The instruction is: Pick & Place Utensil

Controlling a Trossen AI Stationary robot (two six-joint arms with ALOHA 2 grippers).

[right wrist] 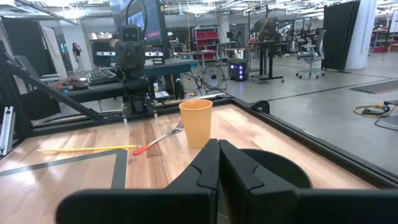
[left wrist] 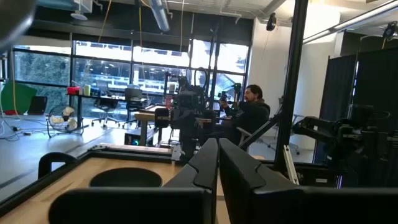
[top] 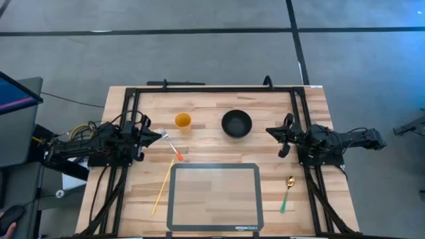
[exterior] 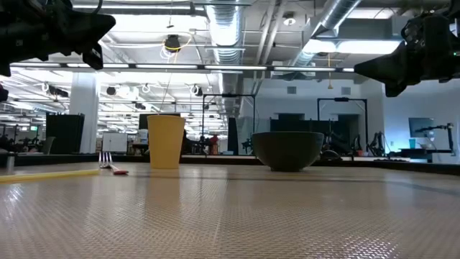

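A fork with a red-orange handle lies flat on the wooden table just right of my left gripper, which is shut and empty. A thin yellow stick lies slanting at the mat's left edge. A spoon with a gold bowl and green handle lies flat, right of the mat. My right gripper is shut and empty, raised beside the black bowl. In the right wrist view the fork and the stick lie beyond the fingers. The left wrist view shows the shut fingers.
An orange cup stands upright left of the black bowl at the table's far middle. A clear mat with a dark border lies at the near middle. A black frame runs around the table. A person sits beyond the table.
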